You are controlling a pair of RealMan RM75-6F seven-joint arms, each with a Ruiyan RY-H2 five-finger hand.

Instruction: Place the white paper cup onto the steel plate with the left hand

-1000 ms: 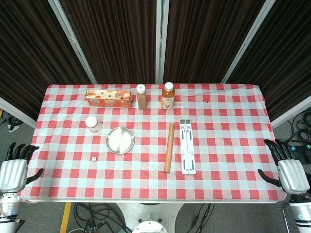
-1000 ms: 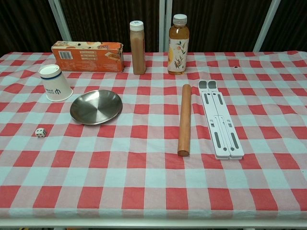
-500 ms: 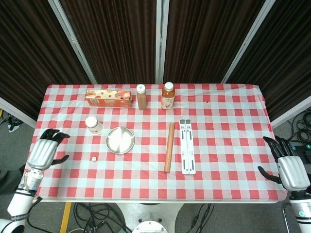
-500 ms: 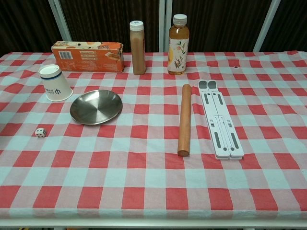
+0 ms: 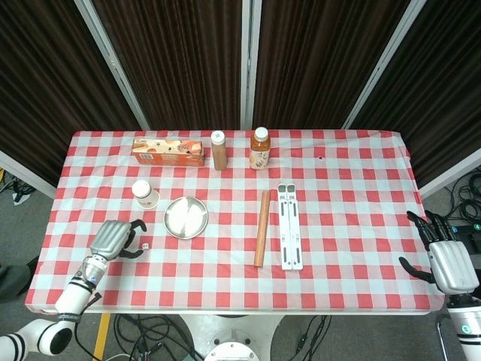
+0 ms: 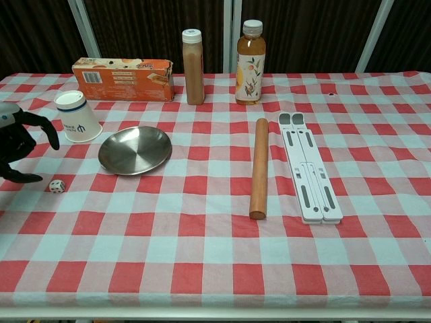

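Head view shows our left hand (image 5: 114, 239) over the front left part of the table (image 5: 346, 226). Its fingers are apart and bent a little, and it holds nothing. It does not seem to touch anything. A small dice (image 5: 145, 246) sits just beside its fingertips. In the chest view we see the same hand at the left edge, dark fingers curved down, empty.

We think we are at the first step: reaching for the dice. Nothing is picked up yet.

The white paper cup (image 5: 145, 194) stands upside down on the cloth, a bit further back than our hand. Its open end points down onto the cloth in the chest view. The steel plate (image 5: 186, 217) is just beside the cup, to its right, and has nothing on it.

Next we should move our hand to the dice and close the fingers softly around it. The dice is small and may roll, so we think a gentle hold is best.

Our right hand (image 5: 443, 256) waits far off at the right edge, fingers apart, holding nothing.
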